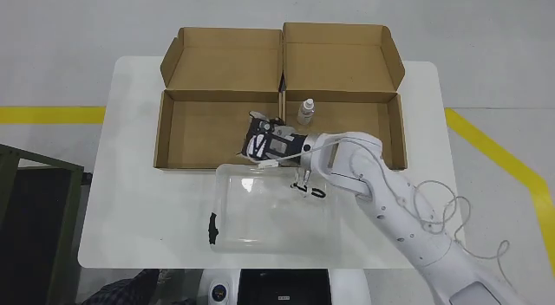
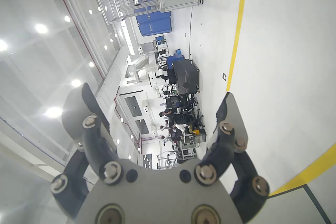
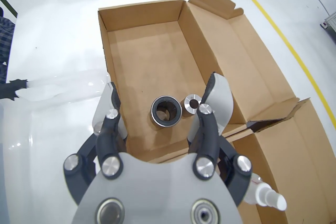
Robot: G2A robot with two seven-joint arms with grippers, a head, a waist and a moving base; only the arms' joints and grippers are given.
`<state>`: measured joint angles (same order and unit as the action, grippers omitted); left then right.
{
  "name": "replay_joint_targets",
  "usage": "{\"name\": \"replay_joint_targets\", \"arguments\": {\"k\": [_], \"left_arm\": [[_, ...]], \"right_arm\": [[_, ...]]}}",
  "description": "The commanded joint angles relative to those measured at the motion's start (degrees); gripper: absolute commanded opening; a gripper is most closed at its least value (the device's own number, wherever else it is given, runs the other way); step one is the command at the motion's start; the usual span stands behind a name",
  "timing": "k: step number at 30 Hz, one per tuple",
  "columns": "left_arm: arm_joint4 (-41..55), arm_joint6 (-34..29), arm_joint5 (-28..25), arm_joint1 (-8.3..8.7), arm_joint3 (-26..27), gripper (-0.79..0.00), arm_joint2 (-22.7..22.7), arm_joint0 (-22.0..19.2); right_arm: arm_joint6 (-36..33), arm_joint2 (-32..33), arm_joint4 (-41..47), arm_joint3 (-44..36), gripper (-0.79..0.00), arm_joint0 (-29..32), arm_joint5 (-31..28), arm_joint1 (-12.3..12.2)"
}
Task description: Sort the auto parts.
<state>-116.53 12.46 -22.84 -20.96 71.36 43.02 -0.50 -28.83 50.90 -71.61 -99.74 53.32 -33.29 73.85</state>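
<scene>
Right end effector is held spread above ring and sleeve in the box; tray pick judged next

White rounded table, far half: two open brown cardboard boxes side by side, touching. In left cardboard box, near its front right corner: dark metal bearing ring with small silver metal cylinder just beside it; right gripper above them. In right cardboard box, back left corner: white plastic spray bottle. In front of the boxes: clear plastic tray, black curved part at its left wall.
</scene>
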Motion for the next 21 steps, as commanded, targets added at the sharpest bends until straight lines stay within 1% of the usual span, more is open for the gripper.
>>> {"name": "replay_joint_targets", "arguments": {"k": [1,10,15,21], "left_arm": [[0.00,0.00,0.00,0.00,0.00,0.000,0.00,0.00],[0.00,0.00,0.00,0.00,0.00,0.000,0.00,0.00],[0.00,0.00,0.00,0.00,0.00,0.000,0.00,0.00],[0.00,0.00,0.00,0.00,0.00,0.000,0.00,0.00]], "right_arm": [[0.70,2.09,0.03,-2.68,-0.203,2.09,-1.10,-0.62],[4.96,13.57,-0.67,-12.33,-0.172,13.49,-5.29,-3.56],[8.97,20.80,-1.93,-15.65,-0.166,21.05,-7.59,-5.07],[14.59,29.40,-3.08,-17.04,-0.157,28.38,-9.58,-6.46]]}}
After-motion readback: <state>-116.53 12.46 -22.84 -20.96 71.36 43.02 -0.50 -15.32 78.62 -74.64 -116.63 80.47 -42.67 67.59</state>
